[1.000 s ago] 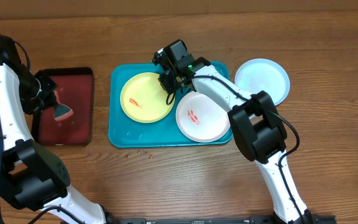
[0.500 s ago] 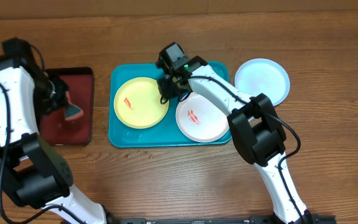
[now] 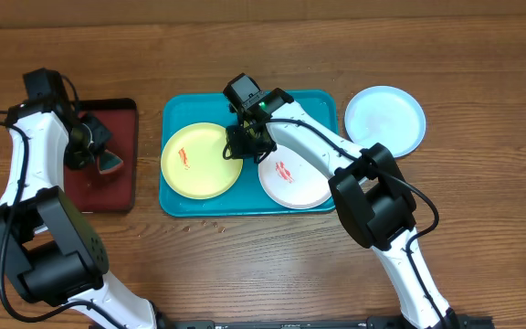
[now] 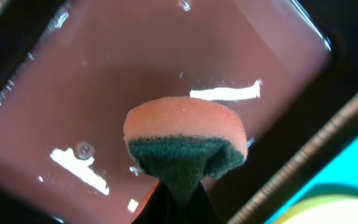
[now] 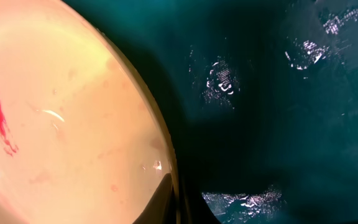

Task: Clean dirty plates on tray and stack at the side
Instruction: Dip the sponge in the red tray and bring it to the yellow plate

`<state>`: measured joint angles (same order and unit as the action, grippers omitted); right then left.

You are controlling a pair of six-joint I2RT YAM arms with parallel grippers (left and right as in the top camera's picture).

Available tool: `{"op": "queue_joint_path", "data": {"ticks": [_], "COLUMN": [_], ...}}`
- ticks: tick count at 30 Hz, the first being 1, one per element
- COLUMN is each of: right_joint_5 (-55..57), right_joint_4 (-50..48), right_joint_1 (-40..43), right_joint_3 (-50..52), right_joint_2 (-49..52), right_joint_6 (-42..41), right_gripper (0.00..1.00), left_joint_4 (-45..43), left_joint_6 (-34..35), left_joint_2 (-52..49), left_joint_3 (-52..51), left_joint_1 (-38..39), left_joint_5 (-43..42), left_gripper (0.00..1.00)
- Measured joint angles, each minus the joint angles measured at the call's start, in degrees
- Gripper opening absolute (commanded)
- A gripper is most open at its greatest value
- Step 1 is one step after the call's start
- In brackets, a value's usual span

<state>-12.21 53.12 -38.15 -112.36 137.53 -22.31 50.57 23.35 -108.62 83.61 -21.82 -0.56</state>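
1. I am pinching a sponge (image 4: 185, 140) in my left gripper (image 4: 178, 200), jaws closed tight on its green scouring side, with the orange foam facing away.
2. I am hanging it over the dark red tray (image 4: 104, 62), whose wet floor is glinting below (whether the sponge is touching it, I cannot tell).
3. I am clamping my right gripper (image 3: 245, 143) narrowly on the rim of the yellow-green plate (image 3: 199, 164), at the edge nearest the white plate (image 3: 299, 183).
4. The yellow-green plate is lying on the turquoise tray (image 3: 173, 196) and showing a red smear (image 3: 183, 157), so I am judging it uncleaned.
5. The white plate is sitting beside it on the same tray, also smeared red.
6. The light blue plate (image 3: 386, 119) is resting on the table (image 3: 482, 228) just off the tray's end and looking clean. One plate seems finished; two are waiting for wiping and stacking.
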Motion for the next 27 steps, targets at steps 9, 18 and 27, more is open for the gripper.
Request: {"op": "queue_joint_path", "data": {"ticks": [9, 18, 27], "right_joint_5": [0.0, 0.0, 0.0], "right_joint_4": [0.0, -0.2, -0.9], "right_joint_1": [-0.1, -0.1, -0.1], "right_joint_3": [0.0, 0.0, 0.0], "right_joint_2": [0.0, 0.0, 0.0], "right_joint_6": [-0.2, -0.2, -0.2], "right_gripper": [0.04, 0.04, 0.04], "left_joint_4": [-2.8, -0.5, 17.3], "left_joint_6": [0.0, 0.0, -1.6], "left_joint_2": [-4.3, -7.5, -6.6], "left_joint_3": [-3.2, -2.1, 14.9], "left_joint_1": [-0.7, -0.7, -0.7], "left_joint_5": [3.0, 4.7, 0.0], "left_gripper": [0.04, 0.04, 0.04]}}
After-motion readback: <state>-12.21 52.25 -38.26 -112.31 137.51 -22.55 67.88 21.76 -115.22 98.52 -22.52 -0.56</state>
